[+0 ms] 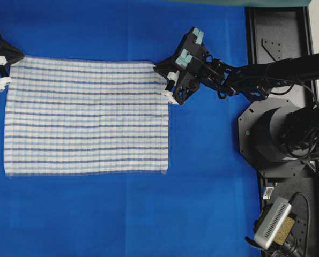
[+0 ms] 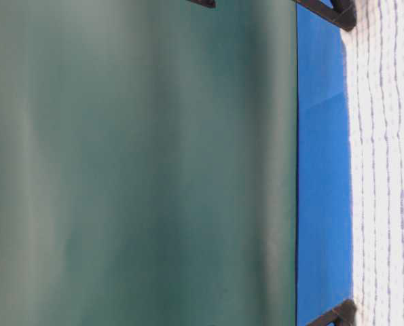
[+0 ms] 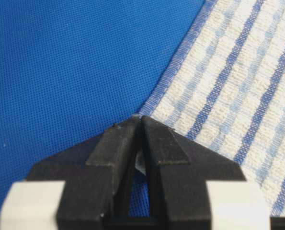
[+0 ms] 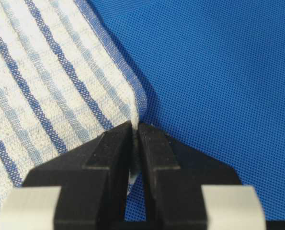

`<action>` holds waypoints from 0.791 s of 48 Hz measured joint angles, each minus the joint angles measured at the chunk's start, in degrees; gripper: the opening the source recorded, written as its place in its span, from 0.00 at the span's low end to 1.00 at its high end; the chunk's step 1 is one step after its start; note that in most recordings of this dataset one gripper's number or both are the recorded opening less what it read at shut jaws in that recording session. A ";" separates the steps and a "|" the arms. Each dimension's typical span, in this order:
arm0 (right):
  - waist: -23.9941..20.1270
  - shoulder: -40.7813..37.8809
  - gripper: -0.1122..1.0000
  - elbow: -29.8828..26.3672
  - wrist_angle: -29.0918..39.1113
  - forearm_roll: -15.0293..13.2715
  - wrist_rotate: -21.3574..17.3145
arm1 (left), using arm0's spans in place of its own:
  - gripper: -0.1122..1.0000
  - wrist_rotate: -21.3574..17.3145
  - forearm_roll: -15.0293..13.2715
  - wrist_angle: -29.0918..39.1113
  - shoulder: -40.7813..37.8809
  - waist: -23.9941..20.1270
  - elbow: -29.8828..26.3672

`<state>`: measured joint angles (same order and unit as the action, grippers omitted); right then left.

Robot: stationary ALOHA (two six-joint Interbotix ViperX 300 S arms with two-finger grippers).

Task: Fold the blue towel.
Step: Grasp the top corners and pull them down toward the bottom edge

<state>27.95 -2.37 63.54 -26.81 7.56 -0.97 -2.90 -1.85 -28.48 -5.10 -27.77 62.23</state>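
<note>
Blue towel, a white woven rectangle with thin blue stripes, lies flat on the blue-covered table. Soft, light and limp, it is best held by its corners; left claw and right claw each pinch one far corner.

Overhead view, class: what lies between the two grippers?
The blue towel spans the gap: the left gripper pinches one top corner, the right gripper the other, on the blue table covering.

The blue table covering carries the striped blue towel, spread flat
</note>
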 measured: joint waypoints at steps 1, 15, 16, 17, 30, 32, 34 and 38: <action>0.00 0.26 0.29 0.09 0.26 0.00 0.18 | 0.13 -0.09 0.00 0.35 0.26 0.00 0.00; 0.00 6.42 0.29 0.09 3.87 0.09 0.18 | 0.13 -0.26 0.00 7.03 7.65 1.85 -0.26; 0.00 6.68 0.29 0.09 4.13 0.09 0.09 | 0.13 -0.26 0.00 7.29 8.17 2.02 -0.26; 0.00 6.86 0.29 0.09 4.22 0.00 0.09 | 0.13 -0.26 0.00 7.56 8.61 2.29 -0.35; -1.14 7.29 0.29 0.09 6.06 0.09 0.00 | 0.13 -0.18 0.00 9.23 11.34 4.13 -0.09; -1.85 7.73 0.29 0.09 6.59 0.09 -0.09 | 0.13 0.00 0.00 9.84 11.78 4.83 0.00; -2.64 8.17 0.29 0.18 7.21 0.18 -0.53 | 0.13 0.18 -0.09 10.46 12.30 5.62 0.09; -4.39 9.84 0.29 0.62 8.96 0.88 -1.93 | 0.13 0.62 -0.18 12.57 13.97 8.17 0.44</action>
<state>23.55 7.47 64.16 -17.84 8.44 -2.90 -2.29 -2.02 -15.91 8.88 -19.60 62.67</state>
